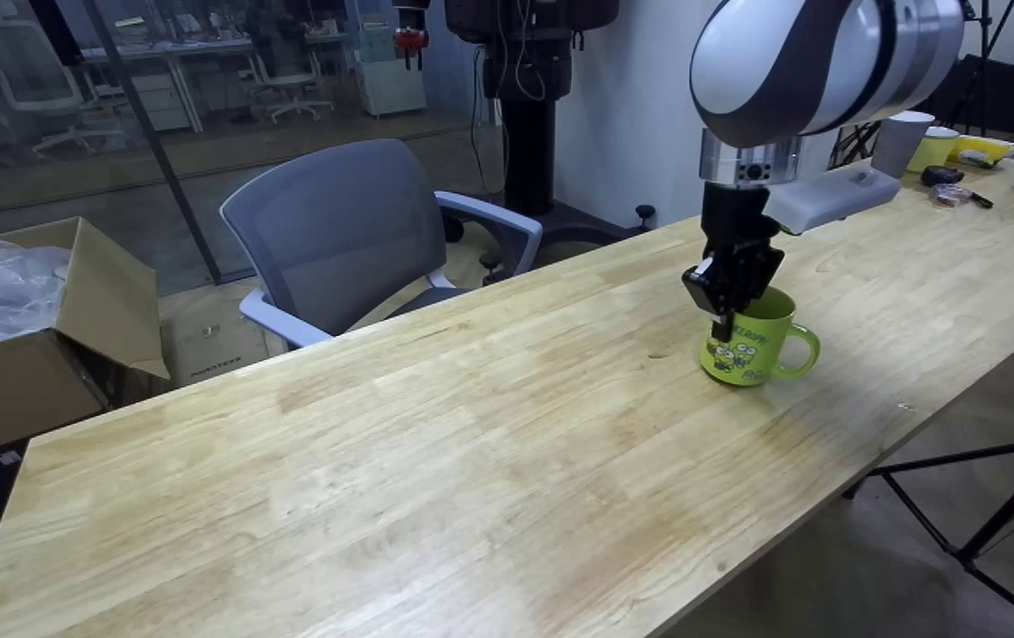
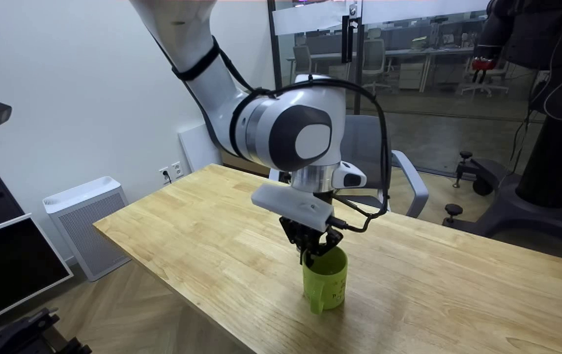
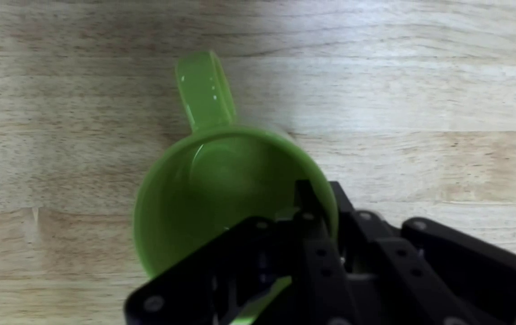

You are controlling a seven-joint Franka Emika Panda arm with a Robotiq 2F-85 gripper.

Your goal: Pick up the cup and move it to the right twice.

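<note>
Cup [image 1: 760, 353], lime-green and loop-handled, bears cartoon print, its wall pinched by the end effector [image 3: 319, 186].

The black hand [image 1: 725, 324] grips a green mug [image 1: 751, 353] by its rim. Beyond the wooden surface [image 1: 436, 452] are a grey chair [image 1: 343, 230] and an open cardboard box [image 1: 33, 372].

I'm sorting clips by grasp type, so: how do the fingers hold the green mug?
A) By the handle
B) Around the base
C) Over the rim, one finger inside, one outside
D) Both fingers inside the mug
C, since in the wrist view one of the fingers reaches into the green mug and its partner sits outside, clear of the handle.
</note>
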